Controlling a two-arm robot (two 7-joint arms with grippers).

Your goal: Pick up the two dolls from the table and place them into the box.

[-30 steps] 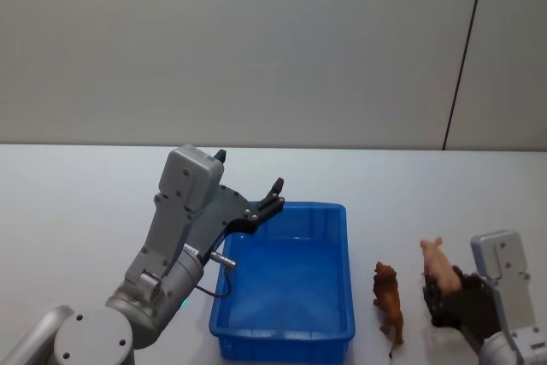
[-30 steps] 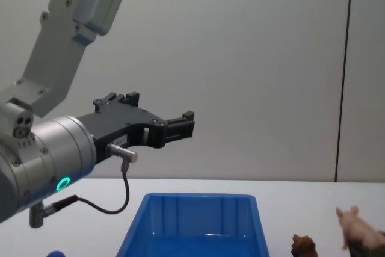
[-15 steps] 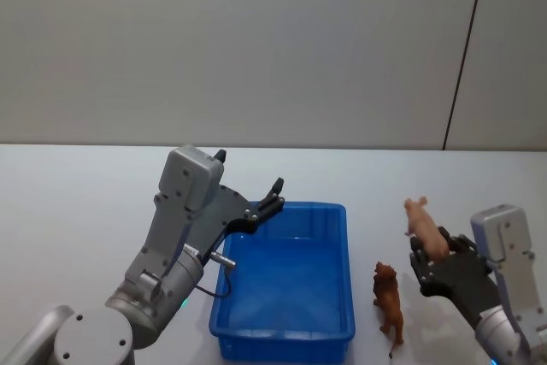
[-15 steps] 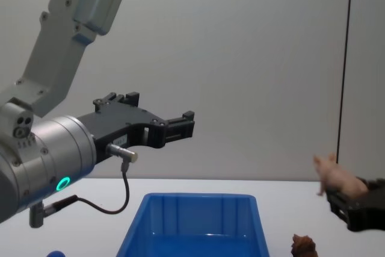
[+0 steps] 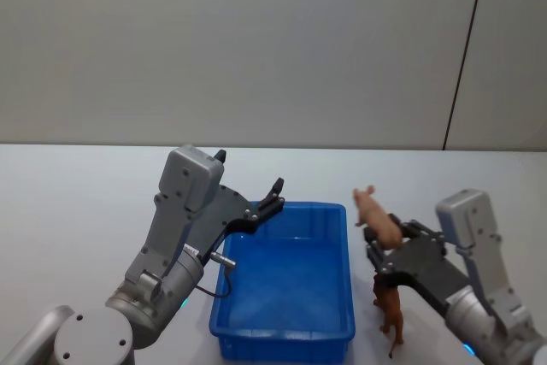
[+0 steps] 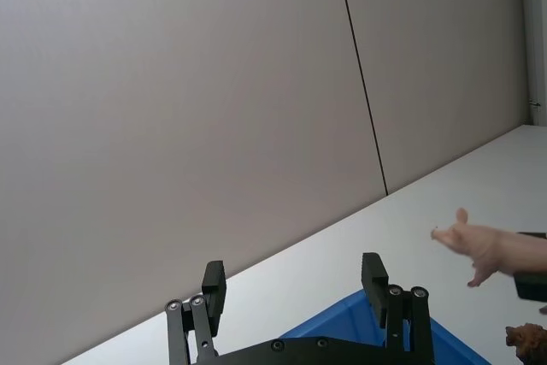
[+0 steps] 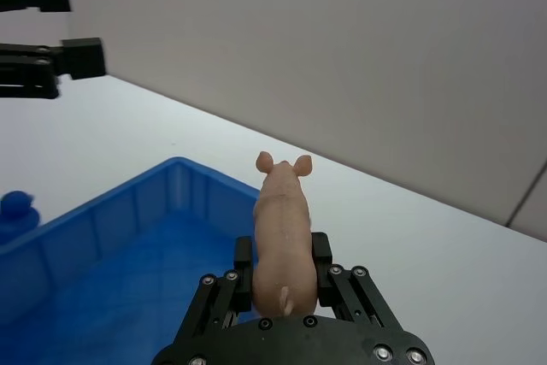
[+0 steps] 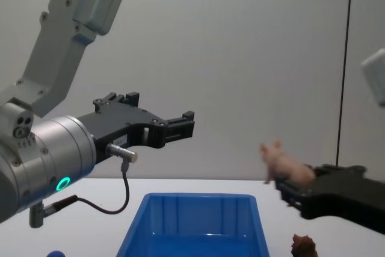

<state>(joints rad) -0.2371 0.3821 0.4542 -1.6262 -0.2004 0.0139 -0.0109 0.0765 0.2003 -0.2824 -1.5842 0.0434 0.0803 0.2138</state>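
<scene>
Right jaws clamp pink pig [image 5: 377, 220] (beside box [image 5: 286, 348]).

Even, diffuse light is cast throughout; only faint shadows are seen on the worktop [image 5: 85, 185]; the pink doll [image 8: 283, 162] is slightly blurred.

The box [image 5: 282, 348] lies open-topped at 9 o'clock from my right fingers [image 7: 321, 256], with open air from the pink doll [image 5: 377, 220] they clamp to its right wall. My spread left fingers [image 6: 373, 273] hang over its far-left corner, at 10 o'clock. The brown doll [image 5: 391, 307] stands under me at 6 o'clock. The counter [image 5: 85, 203] at 12 o'clock lies open.
</scene>
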